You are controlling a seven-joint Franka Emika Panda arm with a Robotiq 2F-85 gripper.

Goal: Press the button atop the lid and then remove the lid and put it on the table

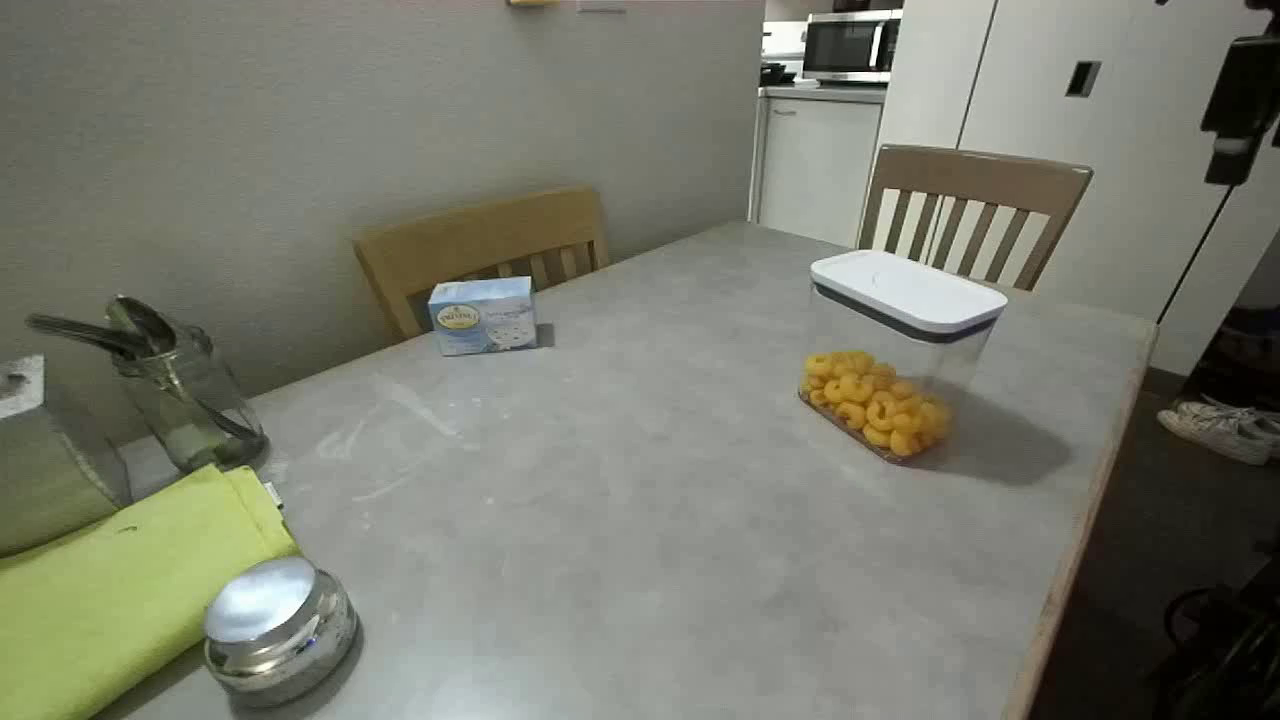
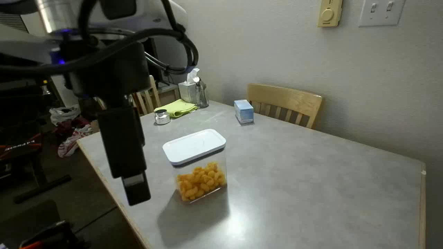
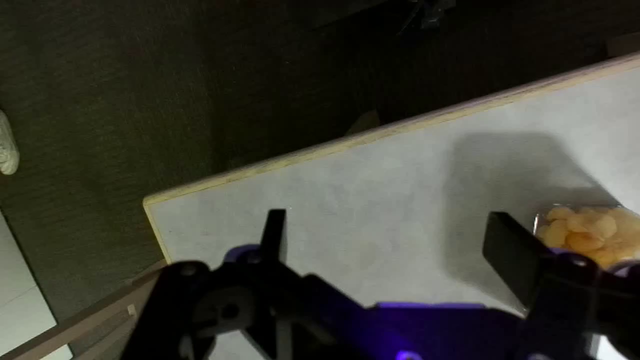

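A wooden chair stands near the grey wall.

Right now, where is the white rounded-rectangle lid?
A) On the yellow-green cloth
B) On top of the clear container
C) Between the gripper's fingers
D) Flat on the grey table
B: in both exterior views the white lid sits on top of the clear container of yellow-orange puffs, and the open gripper holds nothing in the wrist view.

One white lid, wall switches (two)
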